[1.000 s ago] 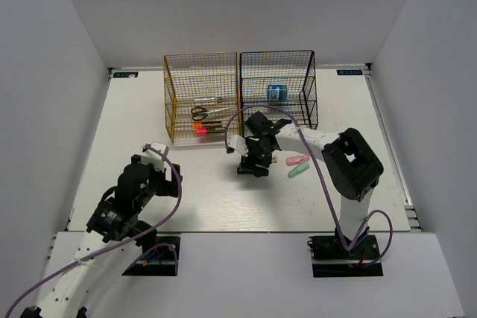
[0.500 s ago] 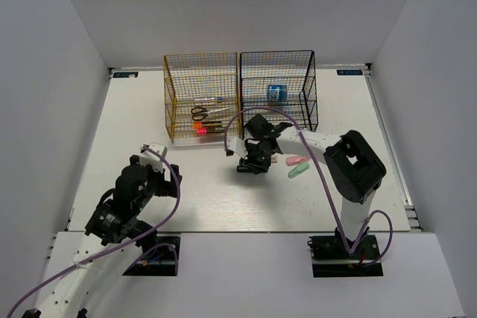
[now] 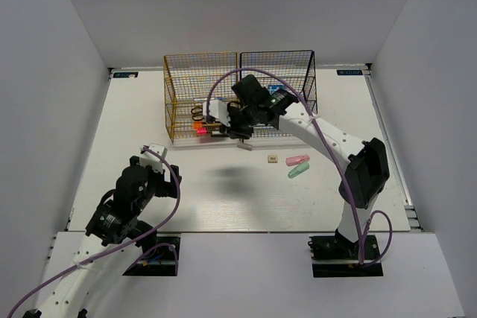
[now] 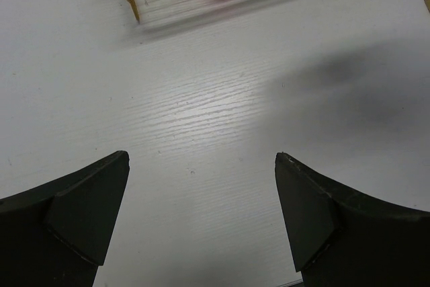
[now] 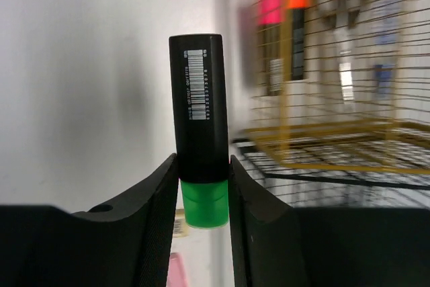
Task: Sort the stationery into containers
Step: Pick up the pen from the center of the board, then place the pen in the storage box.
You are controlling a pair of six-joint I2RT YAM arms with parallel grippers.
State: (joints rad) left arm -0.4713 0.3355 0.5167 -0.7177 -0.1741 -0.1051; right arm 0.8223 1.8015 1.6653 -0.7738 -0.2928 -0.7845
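White wood-grain table [image 3: 134, 121] within plain pale walls [image 3: 45, 50] on three sides

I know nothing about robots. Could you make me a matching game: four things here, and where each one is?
1 green-ended marker
2 beige cube
3 scissors
4 left gripper

a inside the yellow rack
b open above the table
c gripped by the right gripper
d on the table beside the pink piece

Pairs: 1-c, 2-d, 3-a, 4-b

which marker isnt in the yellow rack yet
The green-ended marker: the fingers of the right gripper hold it, while the pink-ended marker and orange-ended marker lie inside the yellow rack.
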